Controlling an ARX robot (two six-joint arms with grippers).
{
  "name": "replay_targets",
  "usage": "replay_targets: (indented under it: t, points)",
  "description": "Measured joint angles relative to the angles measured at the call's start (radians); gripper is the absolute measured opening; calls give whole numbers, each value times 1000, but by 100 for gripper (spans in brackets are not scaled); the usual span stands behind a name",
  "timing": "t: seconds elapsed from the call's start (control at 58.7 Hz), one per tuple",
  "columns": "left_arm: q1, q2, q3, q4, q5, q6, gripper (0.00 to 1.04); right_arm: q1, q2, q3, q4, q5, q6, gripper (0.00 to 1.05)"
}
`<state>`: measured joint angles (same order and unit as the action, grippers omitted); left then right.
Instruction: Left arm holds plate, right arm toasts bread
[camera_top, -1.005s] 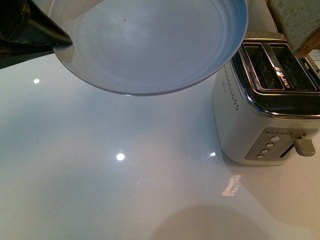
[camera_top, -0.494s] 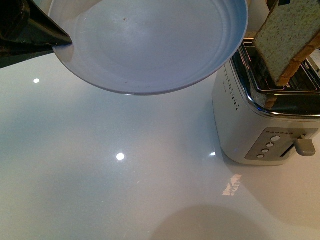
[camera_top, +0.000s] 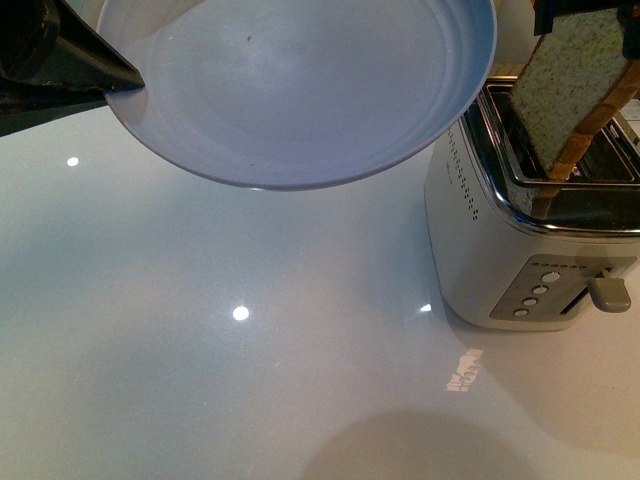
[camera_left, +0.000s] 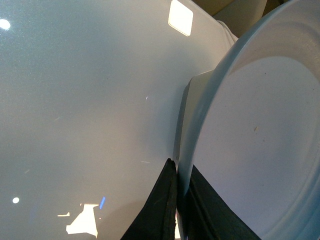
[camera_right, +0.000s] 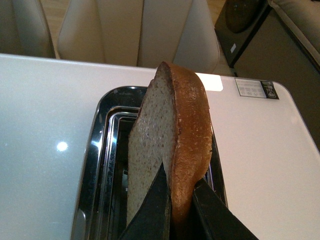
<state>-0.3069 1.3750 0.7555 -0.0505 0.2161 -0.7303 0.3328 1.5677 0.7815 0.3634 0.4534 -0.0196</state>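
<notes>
My right gripper (camera_right: 179, 181) is clenched on the crust of the bread (camera_right: 152, 150). The slice hangs tilted over the toaster (camera_right: 95, 165), lower corner at a slot mouth, face roughly along the slot. I judge it needs straightening, then lowering. My left gripper (camera_left: 181, 172) pinches the plate (camera_left: 250, 140) rim beside the toaster, above the worktop (camera_top: 250, 380).

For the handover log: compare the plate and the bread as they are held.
The plate is round, glossy and pale blue-grey; the bread is tan, speckled, brown-crusted. The plate is far wider than the bread. The plate hangs empty over the table; the bread tilts with its lower end at a slot of the toaster. Both are pinched at an edge: plate by the left gripper, bread by the right gripper.
</notes>
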Motion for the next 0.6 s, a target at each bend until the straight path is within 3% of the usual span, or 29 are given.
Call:
replay_targets:
  t: [0.375,0.596]
  points:
    - [0,0,0,0,0,0,3,1,61,-13,20,3,68,3]
    - [0,0,0,0,0,0,3,2,42,-70,41,-28,83,37]
